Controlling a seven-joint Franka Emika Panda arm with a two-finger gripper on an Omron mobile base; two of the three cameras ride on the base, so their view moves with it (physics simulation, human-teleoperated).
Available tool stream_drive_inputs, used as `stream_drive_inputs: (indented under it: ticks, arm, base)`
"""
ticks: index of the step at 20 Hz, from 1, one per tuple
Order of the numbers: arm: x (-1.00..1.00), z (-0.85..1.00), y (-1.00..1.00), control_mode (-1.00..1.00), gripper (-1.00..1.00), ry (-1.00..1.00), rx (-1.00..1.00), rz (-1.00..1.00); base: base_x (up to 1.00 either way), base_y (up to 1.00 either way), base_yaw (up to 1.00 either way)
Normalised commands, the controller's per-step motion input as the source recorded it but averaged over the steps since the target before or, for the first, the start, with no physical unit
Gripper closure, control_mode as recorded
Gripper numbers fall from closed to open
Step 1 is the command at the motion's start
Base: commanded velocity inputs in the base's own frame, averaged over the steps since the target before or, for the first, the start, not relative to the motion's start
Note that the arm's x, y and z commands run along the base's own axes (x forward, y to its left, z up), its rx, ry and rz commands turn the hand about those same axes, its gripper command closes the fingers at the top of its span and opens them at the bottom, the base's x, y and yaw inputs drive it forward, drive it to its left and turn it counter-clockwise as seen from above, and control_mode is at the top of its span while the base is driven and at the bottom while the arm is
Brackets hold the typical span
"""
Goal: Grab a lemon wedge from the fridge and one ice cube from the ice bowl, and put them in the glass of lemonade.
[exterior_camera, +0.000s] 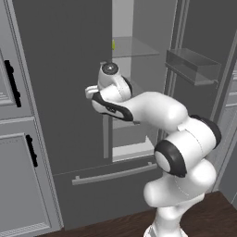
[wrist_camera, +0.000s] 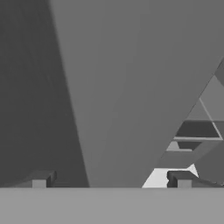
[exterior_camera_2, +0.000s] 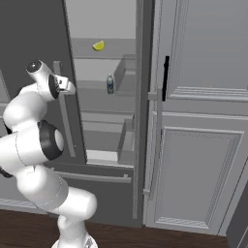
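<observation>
The dark grey fridge stands with its right door swung open and its left door across the front. A tiny yellow lemon wedge lies on an upper glass shelf, and its edge peeks past the left door. My gripper is open, with its two dark fingertips far apart and the left door's grey face between them. The hand sits at that door's inner edge, in front of the upper part of its bar handle and below the wedge. The ice bowl and the glass of lemonade are out of view.
A small dark bottle stands on the shelf below the wedge. The open right door carries a clear bin. Panelled grey cabinets flank the fridge. The bottom drawer is closed, above a dark wooden floor.
</observation>
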Motion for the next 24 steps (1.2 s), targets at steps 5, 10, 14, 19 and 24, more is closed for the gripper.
stream_drive_inputs:
  ticks: [5,10,14,19,24]
  arm:
    - [0.4,-0.33,0.06,-1.0,-1.0,-0.11,0.0,0.0]
    - [0.29,-0.08,0.1,-1.0,1.0,0.0,0.0,0.0]
    - [0.23,-0.07,0.07,-1.0,1.0,0.0,0.0,0.0]
    - [0.19,-0.04,0.08,-1.0,1.0,0.0,0.0,0.0]
    - [0.07,-0.03,0.29,-1.0,1.0,0.0,0.0,0.01]
  base:
    - [0.0,0.0,0.0]
    - [0.0,0.0,0.0]
    - [0.0,0.0,0.0]
    - [0.0,0.0,0.0]
    - [0.0,0.0,0.0]
